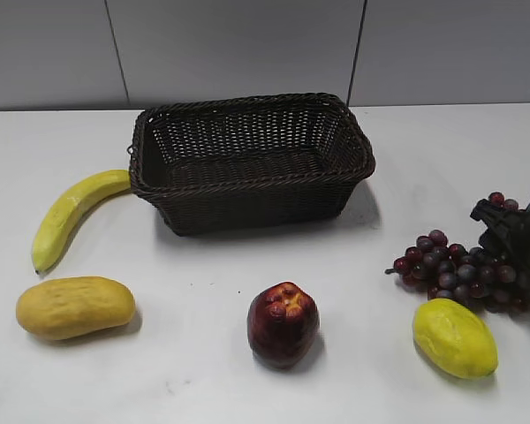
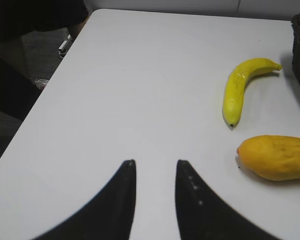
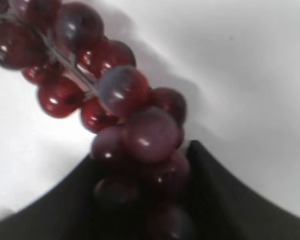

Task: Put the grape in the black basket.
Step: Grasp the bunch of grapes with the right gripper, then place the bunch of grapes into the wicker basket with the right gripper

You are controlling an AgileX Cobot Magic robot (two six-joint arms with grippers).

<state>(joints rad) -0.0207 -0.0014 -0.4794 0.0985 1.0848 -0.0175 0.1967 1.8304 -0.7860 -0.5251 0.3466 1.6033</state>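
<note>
Near the tabletop's (image 1: pixel 203 371) front edge lie one lemon (image 1: pixel 454 337), one apple (image 1: pixel 283 323) and one mango (image 1: pixel 74 306). One grape (image 1: pixel 455 269) bunch, glossy dark red-purple, lies by the right edge, right fingers (image 3: pixel 230 200) closed around it. One banana (image 1: pixel 71 212) and one black basket (image 1: pixel 251 159) lie farther back. Left fingers (image 2: pixel 117 200) are parted, empty.

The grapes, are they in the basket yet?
Not yet. The basket is empty, so nothing is finished. The grapes lie on the table to its right, and the right claw has its fingers around one end of the bunch. Lifting, carrying and dropping them in is left. The left claw waits open.
</note>
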